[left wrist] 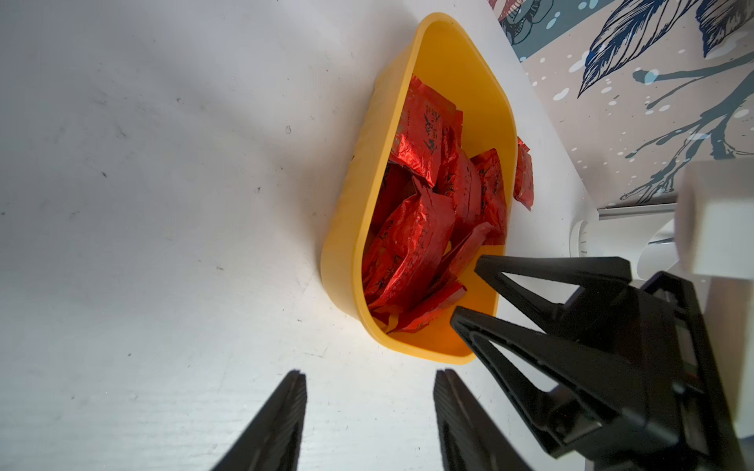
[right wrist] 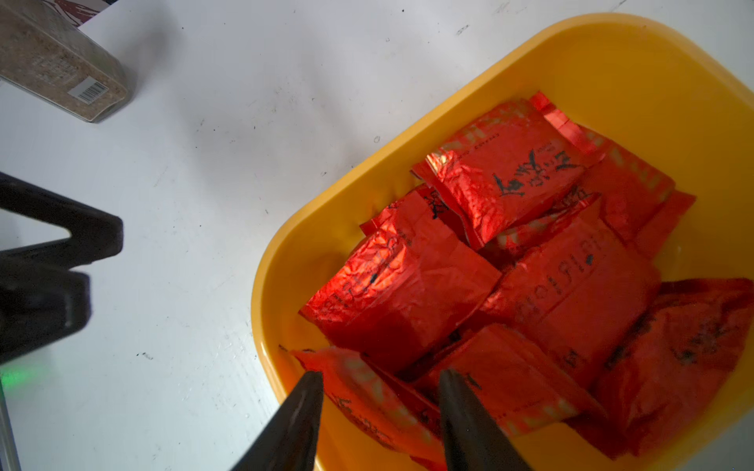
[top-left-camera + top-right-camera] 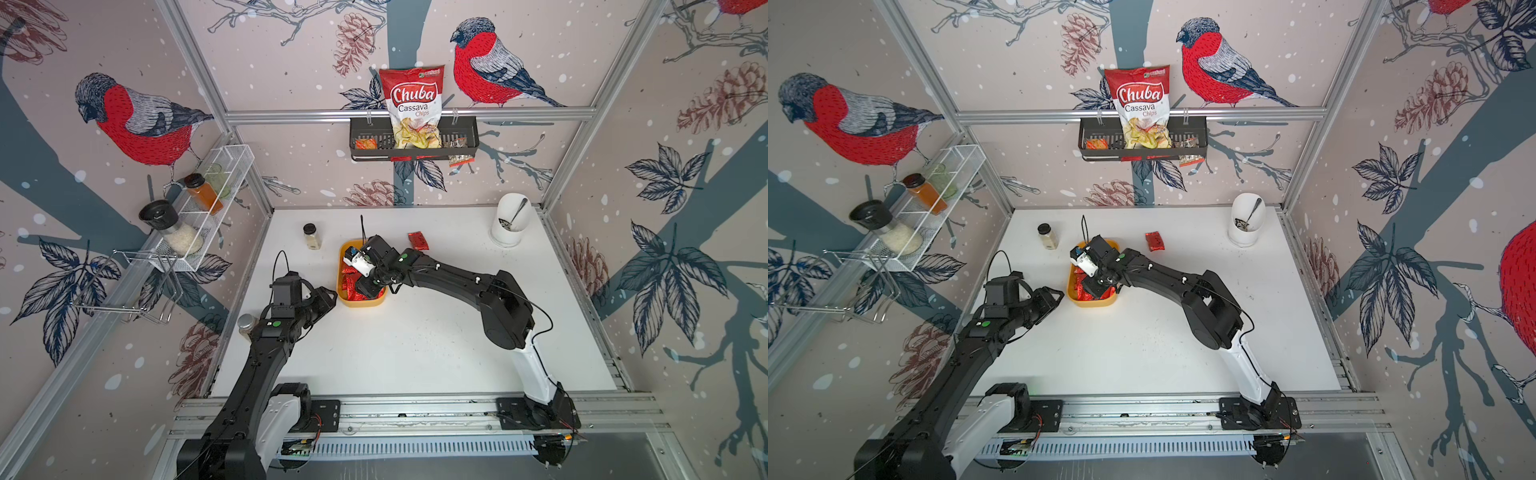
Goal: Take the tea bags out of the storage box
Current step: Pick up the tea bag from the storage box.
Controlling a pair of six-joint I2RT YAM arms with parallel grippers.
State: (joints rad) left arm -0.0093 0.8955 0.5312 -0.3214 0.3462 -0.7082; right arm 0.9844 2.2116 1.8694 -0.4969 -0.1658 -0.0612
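Observation:
The yellow-orange storage box (image 3: 360, 303) (image 3: 1091, 303) sits mid-table, holding several shiny red tea bags (image 2: 412, 297) (image 1: 412, 244) in a loose pile. My right gripper (image 2: 381, 377) (image 1: 465, 287) reaches down into the box's near end. Its jaws are open and stand on either side of one sachet's edge without pinching it. In both top views the wrist hides its fingers. My left gripper (image 1: 371, 375) (image 3: 328, 297) is open over bare table just left of the box. Another tea bag (image 3: 417, 241) (image 3: 1154, 241) (image 1: 523, 175) lies on the table behind the box to the right.
A small spice jar (image 3: 311, 237) stands behind the box to the left. A white utensil holder (image 3: 509, 226) is at the back right. A silver-capped jar (image 3: 246, 324) is beside the left arm. The black wall basket (image 3: 361, 135) holds the chips bag (image 3: 413, 104).

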